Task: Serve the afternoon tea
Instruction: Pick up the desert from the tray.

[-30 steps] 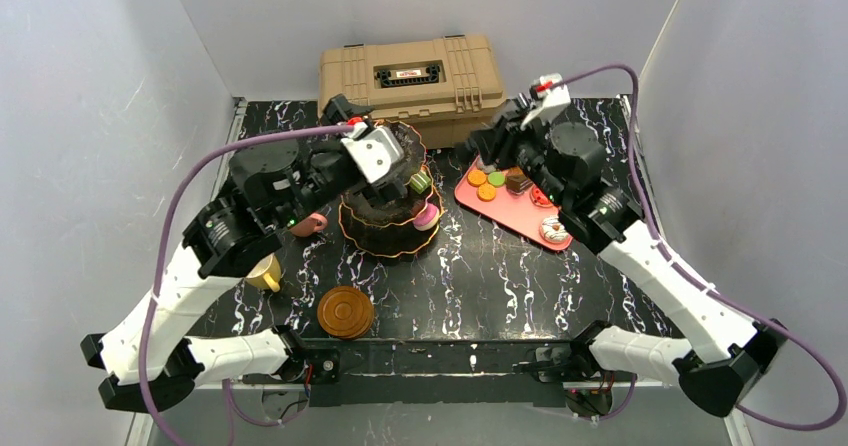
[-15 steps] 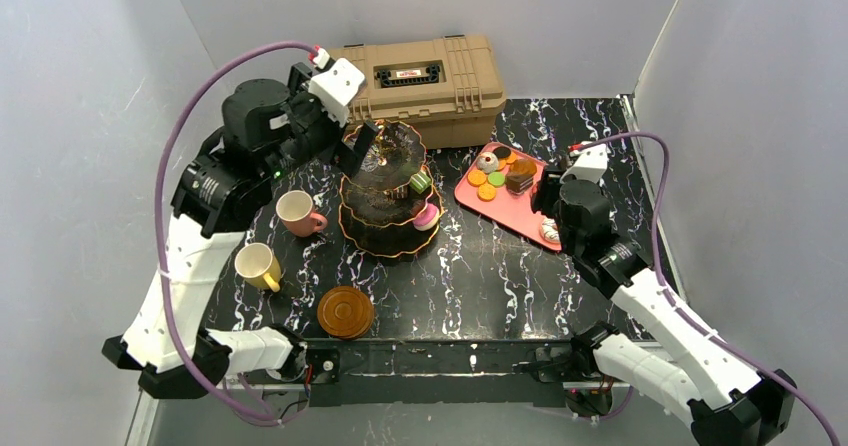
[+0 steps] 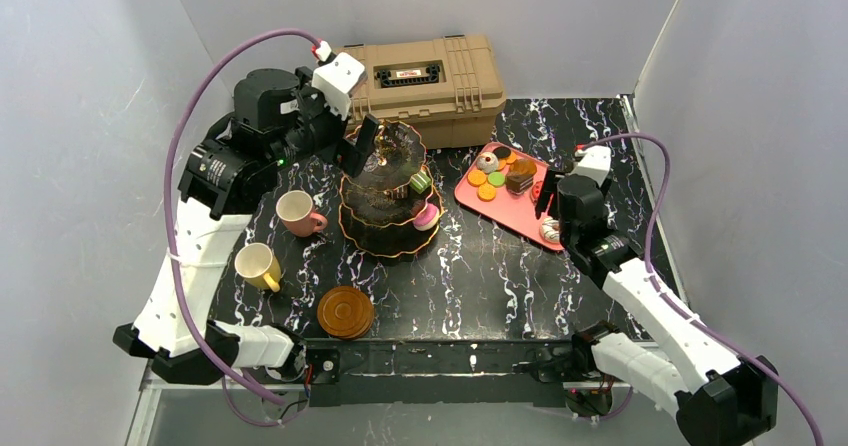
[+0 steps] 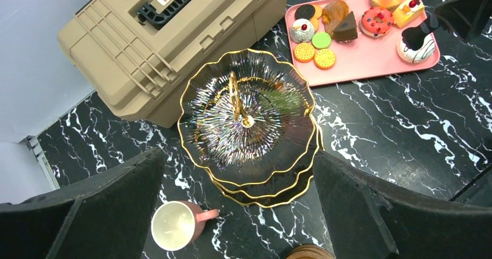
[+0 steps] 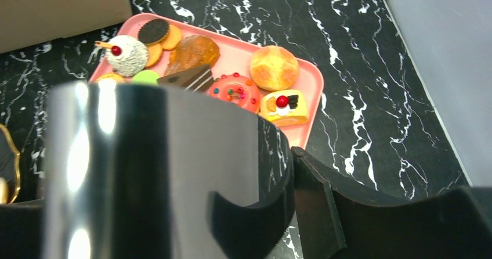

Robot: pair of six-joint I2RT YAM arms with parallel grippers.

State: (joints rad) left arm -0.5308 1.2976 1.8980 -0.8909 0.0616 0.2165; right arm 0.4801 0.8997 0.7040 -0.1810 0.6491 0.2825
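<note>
The three-tier black stand (image 3: 383, 171) with gold rims stands mid-table, with a green-topped pastry (image 3: 420, 181) and a pink macaron (image 3: 428, 216) on its right side. My left gripper (image 3: 364, 146) is open and empty, above the stand's top tier at its back left. In the left wrist view the stand (image 4: 246, 117) lies between the wide-apart fingers of the left gripper (image 4: 238, 157). My right gripper (image 3: 545, 194) is open and empty over the near right part of the pink tray (image 3: 500, 209). The right wrist view shows the right gripper (image 5: 293, 154) and several pastries on the tray (image 5: 310, 85).
A pink cup (image 3: 295, 211), a yellow cup (image 3: 257, 264) and a brown saucer (image 3: 345, 311) sit left of and in front of the stand. A tan toolbox (image 3: 410, 71) stands at the back. A white doughnut (image 3: 551, 229) lies at the tray's near end.
My left arm has come down a little above the stand and shifted back left, jaws open. My right arm has drawn back from the tray's far end to its near right side.
</note>
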